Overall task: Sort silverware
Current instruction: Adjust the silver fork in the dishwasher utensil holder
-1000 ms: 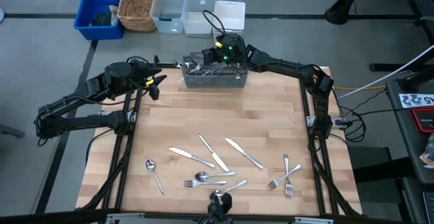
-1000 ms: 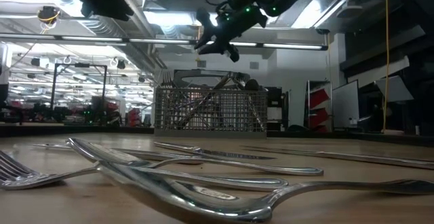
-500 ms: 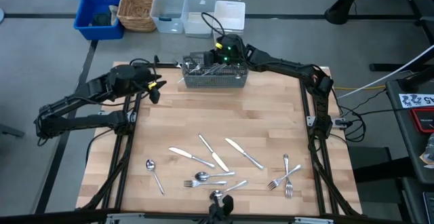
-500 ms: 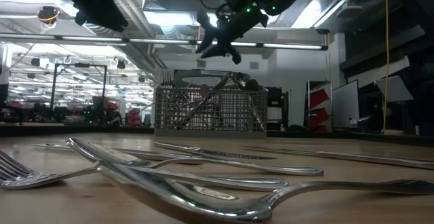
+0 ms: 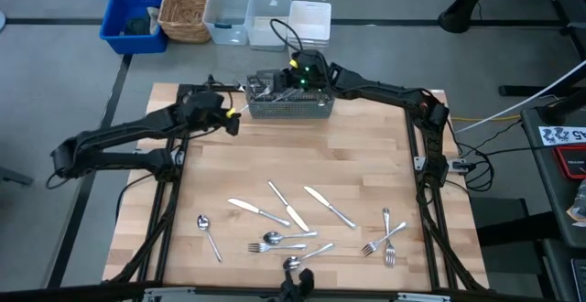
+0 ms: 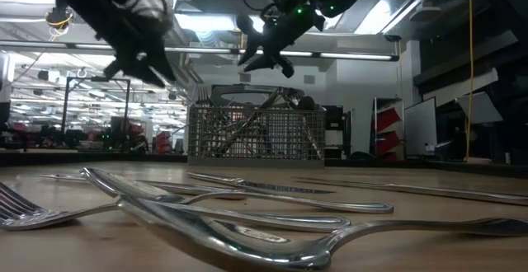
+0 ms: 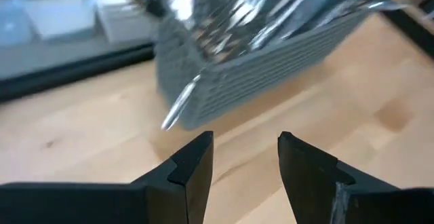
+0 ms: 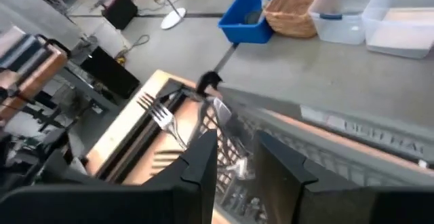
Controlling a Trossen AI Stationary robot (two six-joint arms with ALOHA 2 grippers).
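High view: most silverware (image 5: pixel 291 212) lies scattered flat on the near half of the table (image 5: pixel 366 156), long axes at mixed diagonals; more lies at mixed slants in the mesh basket (image 5: pixel 291 103) at the far edge. Left gripper (image 5: pixel 231 119) hovers beside the basket, fingers apart, empty. Right gripper (image 5: pixel 286 80) hangs over the basket, fingers slightly parted.

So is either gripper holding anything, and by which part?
Left gripper is open and empty beside the basket. Right gripper, over the basket: cannot tell whether it holds anything.
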